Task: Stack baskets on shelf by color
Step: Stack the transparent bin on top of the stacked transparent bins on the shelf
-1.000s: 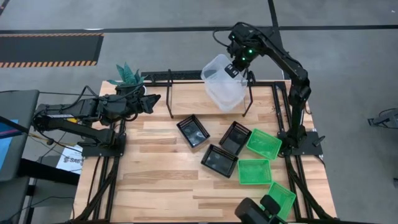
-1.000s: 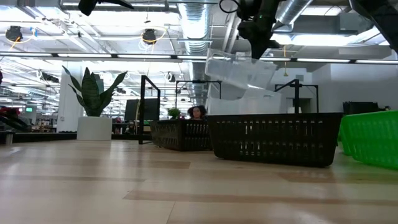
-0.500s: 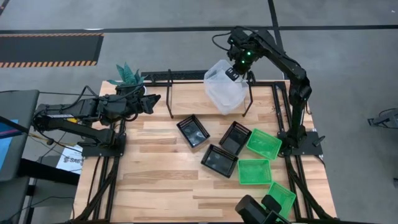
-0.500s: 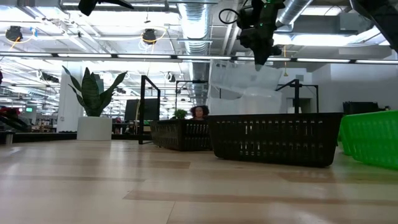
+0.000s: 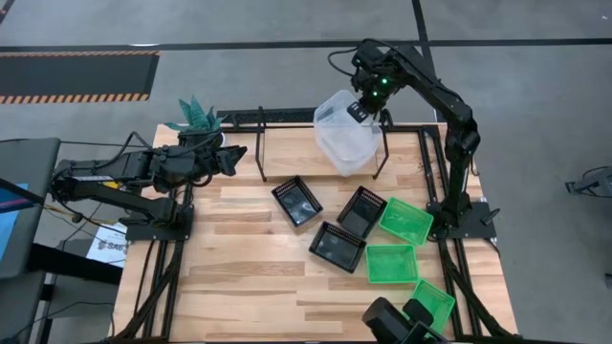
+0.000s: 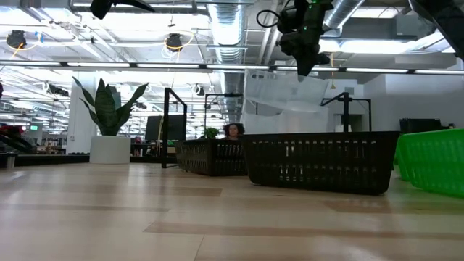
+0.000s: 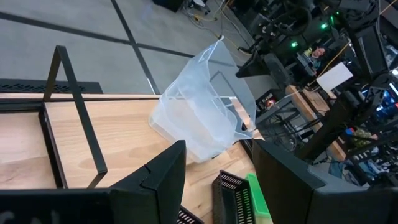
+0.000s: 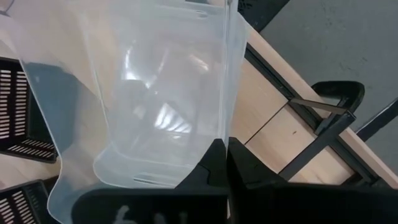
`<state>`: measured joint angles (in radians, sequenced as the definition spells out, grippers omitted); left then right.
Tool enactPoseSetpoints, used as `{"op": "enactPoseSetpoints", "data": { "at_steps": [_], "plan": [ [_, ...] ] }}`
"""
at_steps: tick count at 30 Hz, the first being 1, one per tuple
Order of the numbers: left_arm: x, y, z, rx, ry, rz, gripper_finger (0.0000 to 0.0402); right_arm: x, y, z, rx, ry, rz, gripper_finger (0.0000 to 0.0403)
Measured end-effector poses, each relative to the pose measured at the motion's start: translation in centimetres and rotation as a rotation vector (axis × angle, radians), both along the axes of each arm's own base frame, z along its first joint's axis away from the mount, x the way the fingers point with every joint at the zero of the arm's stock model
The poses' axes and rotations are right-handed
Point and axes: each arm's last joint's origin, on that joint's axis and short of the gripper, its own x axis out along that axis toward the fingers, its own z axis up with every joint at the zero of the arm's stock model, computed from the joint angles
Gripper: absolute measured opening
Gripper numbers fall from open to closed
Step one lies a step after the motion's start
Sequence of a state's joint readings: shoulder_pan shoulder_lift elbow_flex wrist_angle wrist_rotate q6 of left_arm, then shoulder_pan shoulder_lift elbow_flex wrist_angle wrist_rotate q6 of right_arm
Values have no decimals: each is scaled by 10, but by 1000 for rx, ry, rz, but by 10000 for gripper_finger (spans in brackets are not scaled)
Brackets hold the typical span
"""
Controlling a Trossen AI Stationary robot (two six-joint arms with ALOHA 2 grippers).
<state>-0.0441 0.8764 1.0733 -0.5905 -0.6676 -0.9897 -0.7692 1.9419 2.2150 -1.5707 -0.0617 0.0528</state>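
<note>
Clear basket (image 5: 346, 141) slightly lower above shelf (image 5: 287, 153), right fingers (image 5: 356, 112) still clamped.

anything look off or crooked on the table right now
Only the clear translucent plastic baskets: they hang tilted over the light wooden shelf board, pinched by one wall in the right gripper, jaws shut. The black mesh baskets and bright green baskets lie loosely scattered at odd angles, none tipped.
</note>
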Motion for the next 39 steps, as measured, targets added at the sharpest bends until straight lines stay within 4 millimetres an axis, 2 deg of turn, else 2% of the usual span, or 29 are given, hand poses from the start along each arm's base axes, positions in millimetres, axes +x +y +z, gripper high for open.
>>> {"op": "enactPoseSetpoints", "data": {
  "at_steps": [7,22,39],
  "plan": [
    [0,0,0,-1,3,-1,173,0,0,0,0,0,0,3],
    [0,0,0,-1,3,0,173,-6,-8,-27,73,79,-10,16],
    [0,0,0,7,1,20,173,-8,-10,-25,49,77,138,107]
  ]
}}
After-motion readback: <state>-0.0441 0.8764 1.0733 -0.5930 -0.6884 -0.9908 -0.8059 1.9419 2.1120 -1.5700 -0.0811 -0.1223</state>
